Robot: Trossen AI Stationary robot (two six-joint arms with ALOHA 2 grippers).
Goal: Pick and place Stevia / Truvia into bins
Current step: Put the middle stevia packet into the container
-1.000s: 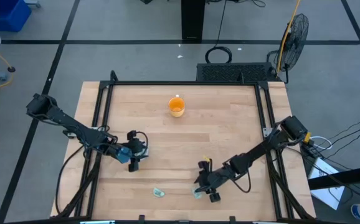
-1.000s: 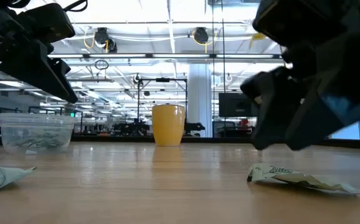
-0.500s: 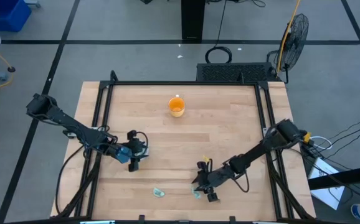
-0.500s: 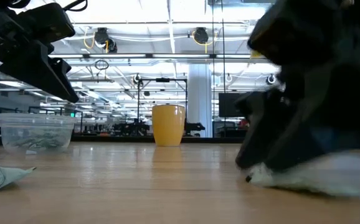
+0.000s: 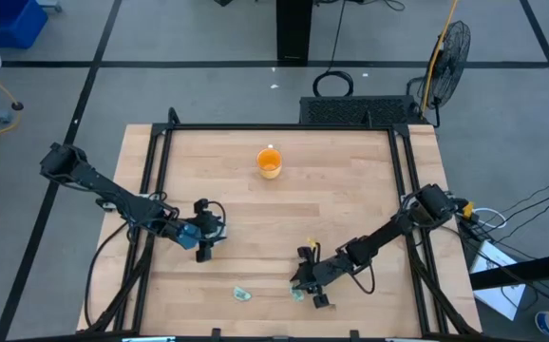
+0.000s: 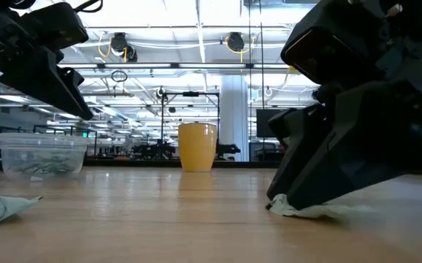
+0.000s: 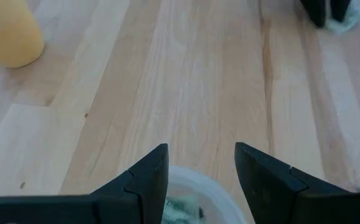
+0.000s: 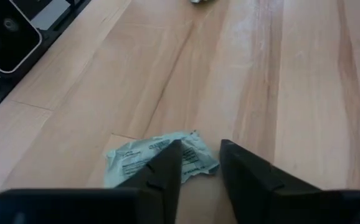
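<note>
Left gripper [image 5: 205, 249] unchanged over the last second: parked above the clear cup [image 6: 33, 155], fingers [image 7: 144, 178] spread apart, holding nothing. The cup already has several packets in it.

One loose packet [image 5: 242, 294] sits untouched on the surface [image 5: 350, 190] near the front edge, between the two arms. The orange cup [image 5: 270, 163] is well back and not involved.

The change is on the right. Right gripper [image 5: 305, 288] has dropped from just above the second packet [image 8: 161, 159] down to it. In the low view the fingertips now look to be on the surface at the packet's edge. In the right wrist view the fingers [image 8: 165, 171] are a narrow gap apart, straddling one corner of the packet, not yet closed.

Read: the approach looks done and the pinch is next. The grip is at the packet's edge, so slip risk is moderate. Two packets are left outside the cup.
</note>
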